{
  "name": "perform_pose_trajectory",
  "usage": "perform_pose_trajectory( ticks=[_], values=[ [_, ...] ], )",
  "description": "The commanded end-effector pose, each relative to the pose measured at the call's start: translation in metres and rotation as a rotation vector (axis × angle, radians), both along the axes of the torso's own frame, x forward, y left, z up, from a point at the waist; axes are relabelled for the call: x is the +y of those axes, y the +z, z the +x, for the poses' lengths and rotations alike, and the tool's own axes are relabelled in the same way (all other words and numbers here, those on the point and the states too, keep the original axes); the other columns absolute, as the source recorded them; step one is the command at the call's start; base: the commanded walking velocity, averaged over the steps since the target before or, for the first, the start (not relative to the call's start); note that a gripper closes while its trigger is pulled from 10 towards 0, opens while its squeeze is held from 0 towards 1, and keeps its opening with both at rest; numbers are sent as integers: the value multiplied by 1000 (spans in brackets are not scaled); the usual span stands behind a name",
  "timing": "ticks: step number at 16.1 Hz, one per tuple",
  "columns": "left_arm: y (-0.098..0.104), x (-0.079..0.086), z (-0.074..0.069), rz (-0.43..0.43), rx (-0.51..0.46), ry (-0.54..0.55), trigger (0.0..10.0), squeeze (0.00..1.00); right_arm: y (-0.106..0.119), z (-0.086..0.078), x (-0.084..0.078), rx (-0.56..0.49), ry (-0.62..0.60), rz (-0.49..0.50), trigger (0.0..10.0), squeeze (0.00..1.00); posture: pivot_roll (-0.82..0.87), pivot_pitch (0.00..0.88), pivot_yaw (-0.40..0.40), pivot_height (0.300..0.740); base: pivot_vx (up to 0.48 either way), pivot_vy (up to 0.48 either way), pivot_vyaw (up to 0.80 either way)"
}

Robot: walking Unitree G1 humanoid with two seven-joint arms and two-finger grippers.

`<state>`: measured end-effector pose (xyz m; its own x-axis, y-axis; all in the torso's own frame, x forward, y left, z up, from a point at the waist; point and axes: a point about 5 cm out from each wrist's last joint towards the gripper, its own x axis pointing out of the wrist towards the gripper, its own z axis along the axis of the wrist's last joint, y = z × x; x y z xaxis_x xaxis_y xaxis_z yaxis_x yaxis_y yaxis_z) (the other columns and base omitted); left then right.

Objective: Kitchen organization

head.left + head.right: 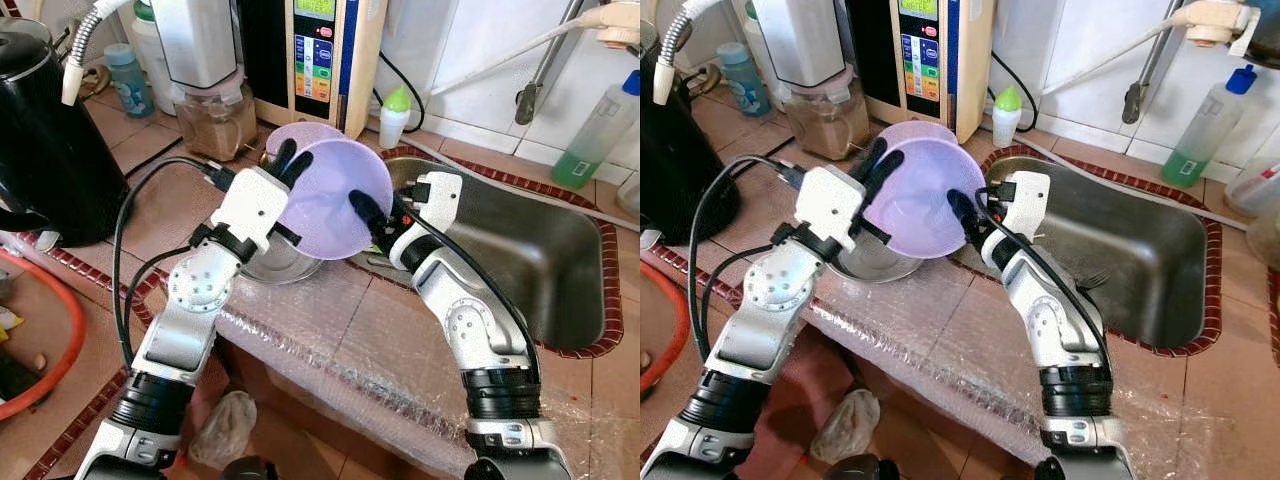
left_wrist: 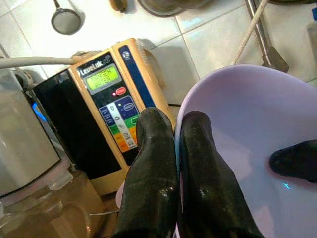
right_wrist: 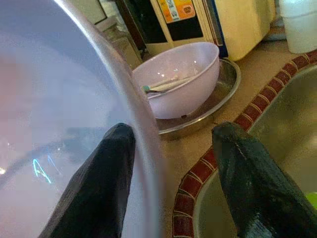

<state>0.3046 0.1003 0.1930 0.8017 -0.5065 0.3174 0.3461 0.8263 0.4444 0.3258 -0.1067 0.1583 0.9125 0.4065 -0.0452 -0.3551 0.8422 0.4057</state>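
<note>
The raised lilac bowl (image 1: 335, 200) conceals most of the second bowl (image 1: 300, 134) and the steel basin (image 1: 275, 262) behind it.

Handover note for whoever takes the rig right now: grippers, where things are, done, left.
Left gripper: shut on the rim of the lavender bowl, held tilted over the counter beside the sink.
Right gripper: open, one finger inside the bowl's far rim, one outside.
A second lavender bowl with utensils inside sits in a metal basin behind.
Done: bowl lifted.
Left: set it down, probably stacked or in the sink.
</note>
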Motion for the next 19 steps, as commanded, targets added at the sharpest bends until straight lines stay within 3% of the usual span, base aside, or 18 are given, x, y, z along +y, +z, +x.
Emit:
perform_pose_trajectory(
  ticks=[1, 10, 11, 12, 13, 14, 19],
  values=[
    [8, -1, -2, 1, -56, -16, 0, 0, -4, 4, -15, 43, -89, -16, 0, 0, -49, 0, 10, 740, 0, 0, 0],
    [5, -4, -2, 19, -74, -12, 0, 0, -9, 5, -24, 88, -114, 11, 0, 0, -52, 0, 5, 740, 0, 0, 0],
    [4, -3, -1, 19, -71, -9, 353, 0, -9, 5, -26, 88, -120, 10, 0, 0, -51, 0, 2, 740, 0, 0, 0],
    [3, -2, 0, 23, -65, -6, 2824, 0, -10, 6, -27, 90, -124, 11, 0, 0, -51, 0, 1, 740, 0, 0, 0],
    [0, -2, 1, 21, -42, -6, 10000, 553, -12, 5, -29, 95, -130, 13, 0, 0, -50, 0, -4, 740, 0, 0, 0],
    [-2, -1, 2, 10, -31, -4, 10000, 1000, -16, 4, -31, 109, -138, 12, 0, 0, -49, 0, -24, 740, 0, 0, 0],
    [-11, 7, 4, 15, 29, -15, 10000, 1000, -27, 1, -33, 134, -168, 8, 0, 0, -42, 0, 4, 740, 0, 0, 0]
  ],
)
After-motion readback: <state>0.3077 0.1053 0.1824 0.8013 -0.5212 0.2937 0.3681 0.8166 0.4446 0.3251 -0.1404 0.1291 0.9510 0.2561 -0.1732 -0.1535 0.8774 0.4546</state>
